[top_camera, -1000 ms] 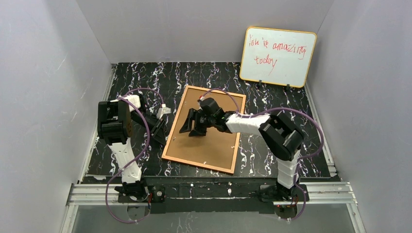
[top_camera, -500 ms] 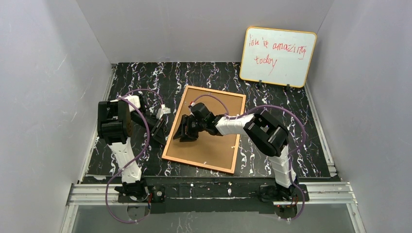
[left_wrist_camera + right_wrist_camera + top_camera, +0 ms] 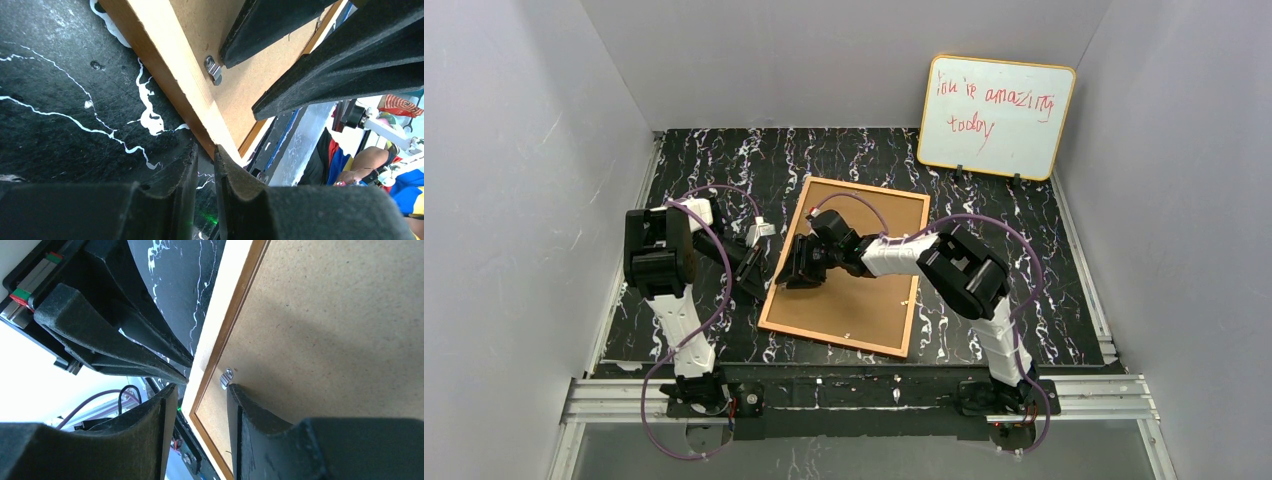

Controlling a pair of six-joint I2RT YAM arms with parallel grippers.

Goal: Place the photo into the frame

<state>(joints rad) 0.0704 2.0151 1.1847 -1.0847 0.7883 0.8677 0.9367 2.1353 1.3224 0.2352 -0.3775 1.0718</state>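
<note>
The left gripper (image 3: pixel 206 150), jaws nearly closed on nothing, rests its tips at the left rim of the frame (image 3: pixel 864 300), lying back-up on the table (image 3: pixel 724 160); the half-open right gripper (image 3: pixel 202 386) is over the backing inside that rim, one finger beside a metal tab (image 3: pixel 226 377). With the photo nowhere in view, the step appears to be freeing the backing (image 3: pixel 325 315): that tab likely needs swivelling aside next.
</note>
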